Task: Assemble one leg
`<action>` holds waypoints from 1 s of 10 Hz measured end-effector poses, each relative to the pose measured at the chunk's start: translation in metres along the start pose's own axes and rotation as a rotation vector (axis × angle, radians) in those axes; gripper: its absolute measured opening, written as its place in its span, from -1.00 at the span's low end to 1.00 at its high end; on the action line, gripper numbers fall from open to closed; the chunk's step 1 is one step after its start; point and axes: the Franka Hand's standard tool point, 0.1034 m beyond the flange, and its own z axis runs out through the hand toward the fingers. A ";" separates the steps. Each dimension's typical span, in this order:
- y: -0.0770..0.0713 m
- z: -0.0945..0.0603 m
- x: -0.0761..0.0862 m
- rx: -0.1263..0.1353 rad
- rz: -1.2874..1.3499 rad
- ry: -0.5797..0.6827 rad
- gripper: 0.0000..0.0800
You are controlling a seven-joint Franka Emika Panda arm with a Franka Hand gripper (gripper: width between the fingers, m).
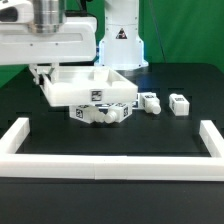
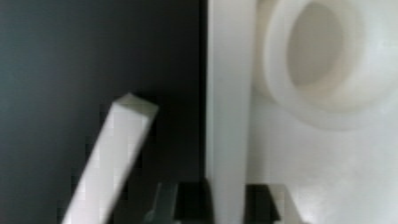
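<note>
Fingers: black fingers [image 2: 178,208] set narrow, apparently clamping an edge of the large flat white square panel [image 1: 85,85], probably to shift it.
Leg: stubby white plastic tagged leg [image 1: 150,101] lies loose on the black bench [image 1: 110,142], just beyond the panel toward the exterior view's right, free for picking.

This is a robotics lab bench. A flat black table [image 1: 110,140] is fenced by long white plastic border rails [image 1: 110,166] before a plain green backdrop [image 1: 190,30]. The white robot arm base [image 1: 120,45] carries a triangular warning sticker [image 1: 120,34], and a stubby white plastic leg [image 1: 178,103] bears a black-and-white square tag.
</note>
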 end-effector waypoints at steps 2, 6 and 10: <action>0.000 0.002 -0.001 0.002 0.000 -0.003 -0.86; -0.027 0.001 0.036 0.029 0.214 -0.051 -0.86; -0.057 0.001 0.075 0.026 0.324 -0.039 -0.86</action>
